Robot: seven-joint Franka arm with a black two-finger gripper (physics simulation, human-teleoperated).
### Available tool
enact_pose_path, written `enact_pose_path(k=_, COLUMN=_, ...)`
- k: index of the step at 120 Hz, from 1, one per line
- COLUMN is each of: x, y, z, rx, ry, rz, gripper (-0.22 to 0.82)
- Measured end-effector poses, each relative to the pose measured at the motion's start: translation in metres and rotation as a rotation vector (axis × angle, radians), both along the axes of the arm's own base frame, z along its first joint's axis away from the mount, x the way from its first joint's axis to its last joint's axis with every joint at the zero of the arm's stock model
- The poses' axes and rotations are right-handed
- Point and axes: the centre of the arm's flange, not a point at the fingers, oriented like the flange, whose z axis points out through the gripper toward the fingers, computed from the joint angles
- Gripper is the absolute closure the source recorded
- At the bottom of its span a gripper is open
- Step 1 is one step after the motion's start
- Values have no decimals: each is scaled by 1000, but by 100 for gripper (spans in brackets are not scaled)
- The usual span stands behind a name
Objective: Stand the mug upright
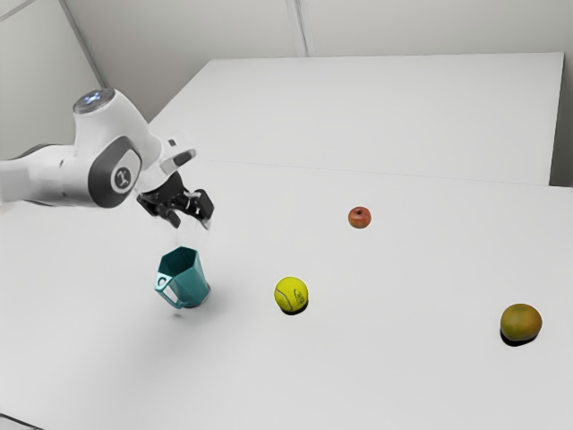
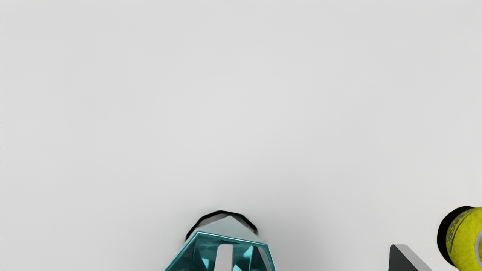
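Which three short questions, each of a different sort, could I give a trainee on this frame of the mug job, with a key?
1. Multiple choice: which thing is nearest to the mug in the exterior view?
A) apple
B) tennis ball
C) brownish-green fruit

2. True or false: the two fingers of the gripper stand apart.

3. Fill in with "mouth" or "base": in the wrist view, one fingertip appears over the mug's ____.

Key: 1 B; 2 true; 3 mouth
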Motion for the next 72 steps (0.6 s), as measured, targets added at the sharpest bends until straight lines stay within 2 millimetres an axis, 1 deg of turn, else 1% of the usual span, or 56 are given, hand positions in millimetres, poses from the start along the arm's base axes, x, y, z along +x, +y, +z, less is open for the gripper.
enact_pose_path(k=14, x=19, y=-5, z=32, rx=-12, ry=33, rz=-4, gripper=12)
enact_pose_path(k=33, x=41, y=-7, z=67, rx=-17, ry=102, rz=-8, gripper=7)
enact_pose_path(k=44, x=46, y=-6, z=85, rx=-18, ry=131, rz=-7, gripper=5)
enact_pose_path(k=54, x=52, y=-4, z=111, rx=-12, ry=137, rz=-6, gripper=4)
enact_pose_path(k=72, x=51, y=0, z=163, rx=-4, ry=140, rz=-3, gripper=3)
